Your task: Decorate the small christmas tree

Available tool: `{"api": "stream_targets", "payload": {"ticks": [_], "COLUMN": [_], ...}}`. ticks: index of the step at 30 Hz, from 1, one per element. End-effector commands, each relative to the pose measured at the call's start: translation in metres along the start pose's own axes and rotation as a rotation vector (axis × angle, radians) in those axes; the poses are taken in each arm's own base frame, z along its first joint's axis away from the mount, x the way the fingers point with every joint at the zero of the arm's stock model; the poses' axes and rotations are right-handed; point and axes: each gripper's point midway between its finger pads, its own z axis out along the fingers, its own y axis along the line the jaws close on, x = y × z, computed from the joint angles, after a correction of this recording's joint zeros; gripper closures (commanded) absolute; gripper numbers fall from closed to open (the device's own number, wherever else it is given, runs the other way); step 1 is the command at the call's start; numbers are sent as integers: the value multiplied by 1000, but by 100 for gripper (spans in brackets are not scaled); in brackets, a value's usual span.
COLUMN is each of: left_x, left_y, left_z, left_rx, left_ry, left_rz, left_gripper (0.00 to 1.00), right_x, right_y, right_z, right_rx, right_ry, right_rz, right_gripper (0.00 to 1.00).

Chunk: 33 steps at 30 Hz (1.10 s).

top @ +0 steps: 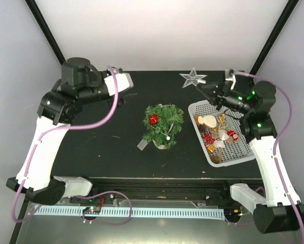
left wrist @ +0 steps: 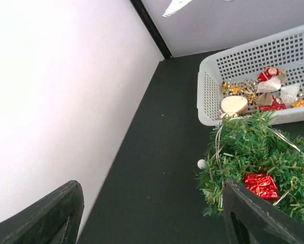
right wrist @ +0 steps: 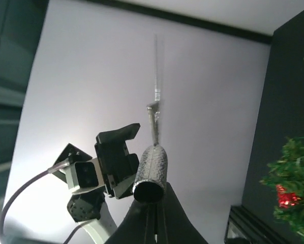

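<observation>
One white basket (top: 243,155) of mixed ornaments (top: 216,133), left end effector (left wrist: 152,216) spread, right end effector (top: 207,88) pinching silver star (top: 192,78)

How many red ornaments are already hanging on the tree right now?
1: a shiny red gift-box ornament on the left side of the small green christmas tree; the left wrist view shows it too. Others could be hidden among the far branches.

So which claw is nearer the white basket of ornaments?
Right. The right claw, shut on a silver star topper, hovers just beyond the basket's far edge; the left claw sits open across the tree.
</observation>
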Motion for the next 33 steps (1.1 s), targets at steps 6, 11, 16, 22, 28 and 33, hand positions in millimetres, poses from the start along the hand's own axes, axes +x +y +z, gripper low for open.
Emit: {"api": "stream_targets", "payload": {"ticks": [6, 11, 16, 22, 28, 33], "left_x": [-13, -5, -13, -28, -28, -24], "left_y": [-15, -38, -35, -32, -34, -42], "left_z": [-8, -13, -27, -42, -37, -28], "left_rx": [-464, -608, -706, -734, -696, -662], "left_ry": [-84, -130, -173, -234, -232, -228], "left_rz": [719, 927, 925, 858, 841, 873], "left_gripper": [33, 42, 50, 45, 45, 47], "right_x": [52, 84, 108, 115, 115, 113], "right_y": [35, 41, 45, 37, 31, 30], "right_z": [42, 61, 74, 81, 84, 89], "right_rx": [-43, -87, -108, -103, -108, -111], "right_ry": [260, 394, 514, 559, 564, 570], "right_rz": [-10, -9, -51, -51, -42, -38], "right_gripper": [99, 99, 99, 99, 99, 99]}}
